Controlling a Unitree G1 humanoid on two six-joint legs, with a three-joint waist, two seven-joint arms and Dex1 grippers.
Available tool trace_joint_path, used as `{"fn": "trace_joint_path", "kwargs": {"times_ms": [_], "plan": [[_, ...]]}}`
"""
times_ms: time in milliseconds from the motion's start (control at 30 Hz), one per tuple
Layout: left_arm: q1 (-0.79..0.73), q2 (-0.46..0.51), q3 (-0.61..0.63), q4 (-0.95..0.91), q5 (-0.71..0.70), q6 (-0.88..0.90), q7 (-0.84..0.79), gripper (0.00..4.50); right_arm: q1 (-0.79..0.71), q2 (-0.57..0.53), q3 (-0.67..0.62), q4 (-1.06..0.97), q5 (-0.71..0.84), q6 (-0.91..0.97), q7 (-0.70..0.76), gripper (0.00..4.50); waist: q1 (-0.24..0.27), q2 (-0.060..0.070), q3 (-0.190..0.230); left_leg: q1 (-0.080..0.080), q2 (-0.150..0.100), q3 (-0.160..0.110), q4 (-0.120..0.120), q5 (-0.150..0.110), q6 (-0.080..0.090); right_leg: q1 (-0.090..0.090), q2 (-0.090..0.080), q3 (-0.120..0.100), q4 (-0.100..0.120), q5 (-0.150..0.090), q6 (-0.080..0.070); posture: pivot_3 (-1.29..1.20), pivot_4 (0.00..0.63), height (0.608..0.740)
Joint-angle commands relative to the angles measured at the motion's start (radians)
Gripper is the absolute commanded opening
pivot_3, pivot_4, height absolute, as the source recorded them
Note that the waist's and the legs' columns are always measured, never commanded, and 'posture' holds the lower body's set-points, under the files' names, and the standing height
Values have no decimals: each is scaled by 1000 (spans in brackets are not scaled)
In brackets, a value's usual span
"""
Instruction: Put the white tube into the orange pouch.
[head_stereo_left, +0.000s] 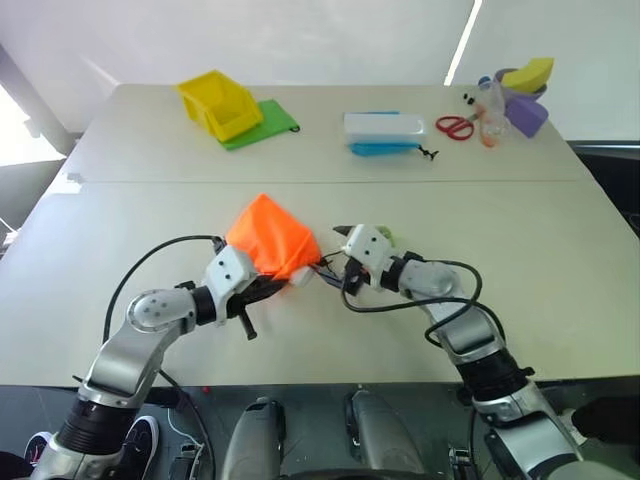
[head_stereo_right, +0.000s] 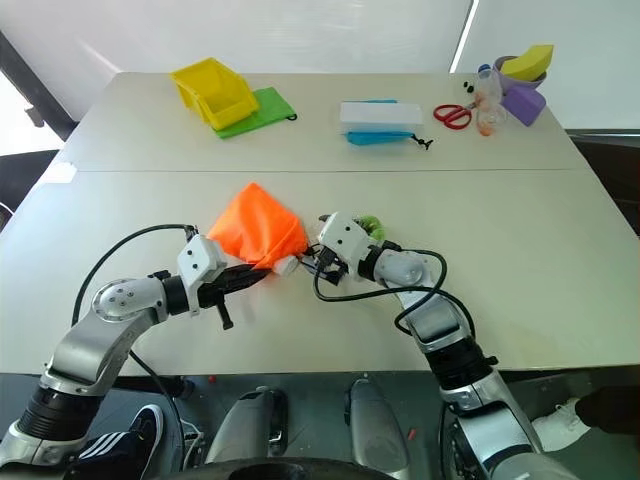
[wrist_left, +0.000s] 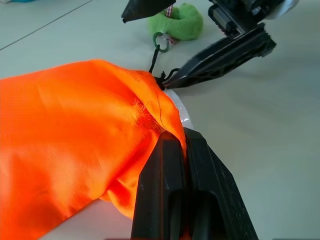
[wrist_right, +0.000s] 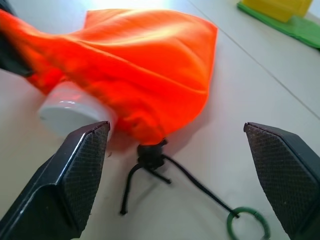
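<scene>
Left tool (head_stereo_left: 268, 287) clamps the pouch (head_stereo_left: 272, 236) rim; right tool (wrist_right: 182, 170), fingers spread, should nudge the protruding tube (wrist_right: 70, 110) fully inside.

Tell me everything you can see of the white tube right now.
Only the round cap end of the small white plastic tube shows, poking from the mouth of the crumpled bright orange fabric pouch; the rest is hidden inside. It lies near level, low over the table. The shut left gripper pinches the pouch rim beside it.
</scene>
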Motion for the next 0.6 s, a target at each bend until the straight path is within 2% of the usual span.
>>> {"fn": "trace_joint_path", "kwargs": {"times_ms": [33, 267, 467, 600], "plan": [[-10, -3, 11, -27, -14, -4, 1, 0, -10, -17, 12, 7, -41, -59, -5, 4485, 0, 0, 0, 0, 0, 0, 0, 0, 0, 0, 0, 0, 0, 0, 0, 0, 150, 740], [-10, -9, 12, -37, -17, 5, 4, 0, -11, -83, -17, 32, -30, -53, 51, 4485, 0, 0, 0, 0, 0, 0, 0, 0, 0, 0, 0, 0, 0, 0, 0, 0, 150, 740], [-19, -18, 4, -39, -17, 8, 7, 0, -48, -69, 4, 90, -79, -19, 30, 4485, -2, 0, 0, 1, 0, 0, 0, 0, 0, 0, 1, 0, 1, 0, 0, 0, 150, 740], [-12, -12, 10, -42, -16, 8, 7, 0, -50, -98, -67, 72, -22, 48, 58, 4485, 1, 0, 0, 1, 0, 0, 0, 0, 0, 0, 1, 0, 1, 0, 0, 0, 150, 740]]}}
